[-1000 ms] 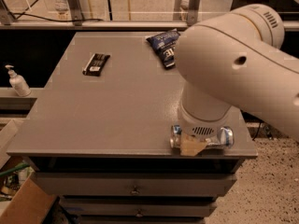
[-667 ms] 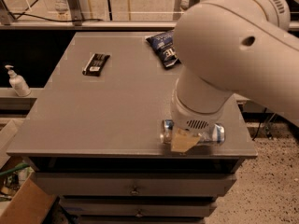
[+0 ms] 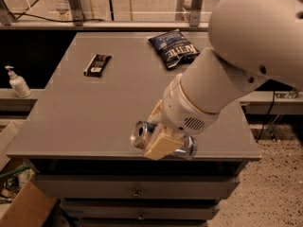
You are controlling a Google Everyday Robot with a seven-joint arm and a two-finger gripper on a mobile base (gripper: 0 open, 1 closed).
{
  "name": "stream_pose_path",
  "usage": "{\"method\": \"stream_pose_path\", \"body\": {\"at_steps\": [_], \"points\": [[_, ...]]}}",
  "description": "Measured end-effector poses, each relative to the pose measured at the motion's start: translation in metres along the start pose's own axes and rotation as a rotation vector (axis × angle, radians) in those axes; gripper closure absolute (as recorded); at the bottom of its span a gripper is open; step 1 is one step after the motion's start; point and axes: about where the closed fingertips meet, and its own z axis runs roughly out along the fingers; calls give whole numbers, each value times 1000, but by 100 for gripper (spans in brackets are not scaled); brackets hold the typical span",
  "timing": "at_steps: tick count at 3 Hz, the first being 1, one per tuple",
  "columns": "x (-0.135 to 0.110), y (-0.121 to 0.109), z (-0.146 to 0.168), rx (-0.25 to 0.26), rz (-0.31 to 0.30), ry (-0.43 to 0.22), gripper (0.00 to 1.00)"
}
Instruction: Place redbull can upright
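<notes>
The redbull can (image 3: pixel 142 135) is a shiny silver-and-blue can held on its side, its round end facing left, just above the front edge of the grey table (image 3: pixel 94 112). My gripper (image 3: pixel 163 143) is shut on the can's middle, with a cream finger (image 3: pixel 161 145) across the front of it. The can's other end (image 3: pixel 188 149) sticks out to the right of the finger. My big white arm comes down from the upper right and hides the table's right part.
A dark blue chip bag (image 3: pixel 174 48) lies at the table's back. A black snack bar (image 3: pixel 97 64) lies at the back left. A white pump bottle (image 3: pixel 18 82) stands on a ledge to the left. Drawers sit below the table front, a cardboard box at lower left.
My arm has swung left and lifted the can off the tabletop, from the front right corner toward the front middle. The can stays on its side in the gripper.
</notes>
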Motion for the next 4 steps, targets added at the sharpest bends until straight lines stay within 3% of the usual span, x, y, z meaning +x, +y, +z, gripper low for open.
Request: {"method": "stream_pose_path", "body": {"at_steps": [1, 2, 4], "points": [[-11, 9, -1, -11, 36, 12, 100], [26, -18, 4, 49, 151, -73, 100], [65, -106, -23, 268, 304, -361, 100]]}}
